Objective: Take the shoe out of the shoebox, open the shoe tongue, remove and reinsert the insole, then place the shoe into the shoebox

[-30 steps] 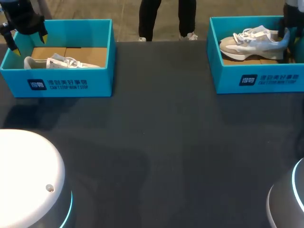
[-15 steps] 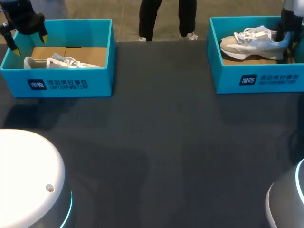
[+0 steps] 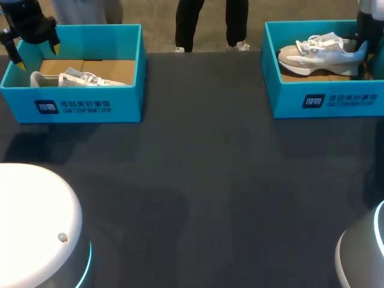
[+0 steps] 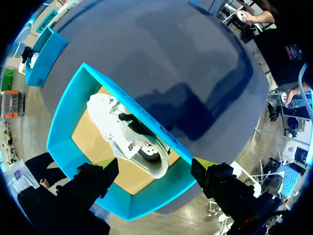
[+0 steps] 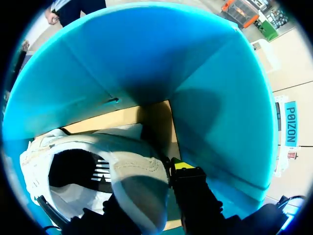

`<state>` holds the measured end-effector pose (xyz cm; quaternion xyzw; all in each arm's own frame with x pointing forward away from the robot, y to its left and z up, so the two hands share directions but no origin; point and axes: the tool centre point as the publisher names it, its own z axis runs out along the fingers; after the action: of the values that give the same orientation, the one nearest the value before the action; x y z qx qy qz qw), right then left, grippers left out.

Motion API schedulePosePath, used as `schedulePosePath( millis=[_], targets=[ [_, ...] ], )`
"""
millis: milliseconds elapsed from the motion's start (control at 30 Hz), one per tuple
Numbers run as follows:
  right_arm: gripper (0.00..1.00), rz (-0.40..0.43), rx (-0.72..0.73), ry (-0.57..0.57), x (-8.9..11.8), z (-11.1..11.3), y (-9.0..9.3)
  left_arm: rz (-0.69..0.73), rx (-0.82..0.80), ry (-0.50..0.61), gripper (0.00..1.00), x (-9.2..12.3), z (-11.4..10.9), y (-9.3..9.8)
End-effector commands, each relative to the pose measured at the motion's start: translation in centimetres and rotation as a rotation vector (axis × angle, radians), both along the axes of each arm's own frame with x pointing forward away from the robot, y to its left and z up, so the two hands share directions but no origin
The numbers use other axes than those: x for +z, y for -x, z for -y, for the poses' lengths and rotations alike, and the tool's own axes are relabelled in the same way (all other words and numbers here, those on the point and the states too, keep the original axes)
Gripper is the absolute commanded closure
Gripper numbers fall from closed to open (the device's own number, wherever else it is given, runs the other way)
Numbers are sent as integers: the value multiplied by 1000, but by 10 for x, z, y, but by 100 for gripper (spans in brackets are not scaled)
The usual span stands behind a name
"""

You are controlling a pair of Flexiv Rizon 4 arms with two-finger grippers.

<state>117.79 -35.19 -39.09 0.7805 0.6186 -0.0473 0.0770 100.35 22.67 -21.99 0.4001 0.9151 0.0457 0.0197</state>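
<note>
In the head view two teal shoeboxes stand at the table's far corners. The right box (image 3: 324, 102) holds a white and beige shoe (image 3: 318, 53). My right gripper (image 3: 362, 48) is at that shoe's heel. The right wrist view has the heel wall (image 5: 132, 171) between the two fingers, one yellow fingertip (image 5: 182, 165) outside it and the other inside the shoe: my right gripper (image 5: 151, 181) is shut on the heel. The left box (image 3: 90, 105) holds another white shoe (image 3: 78, 78). My left gripper (image 3: 37, 54) hangs open above that box's far left corner, over the shoe (image 4: 127, 139).
Both boxes have brown cardboard floors (image 4: 93, 142). The teal box wall (image 5: 146, 63) rises close ahead of and beside my right gripper. Dark tabletop (image 3: 198, 180) lies between the boxes and toward the front.
My right gripper's fingers have closed in on the shoe's heel, and the shoe has shifted slightly. The left arm has not moved.
</note>
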Motion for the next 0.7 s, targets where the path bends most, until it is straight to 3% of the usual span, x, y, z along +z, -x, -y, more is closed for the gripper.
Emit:
schedulePosePath(
  millis=[33,233,700],
  targets=[
    [100,-71,-16,-12,-2,0,-3,1,0,-2,0,1,0,1],
    [100,-67,-25,-5,22,3,3,1,0,-2,0,1,0,1],
    [100,7,15,14,97,-5,16,1,0,-2,0,1,0,1]
  ],
)
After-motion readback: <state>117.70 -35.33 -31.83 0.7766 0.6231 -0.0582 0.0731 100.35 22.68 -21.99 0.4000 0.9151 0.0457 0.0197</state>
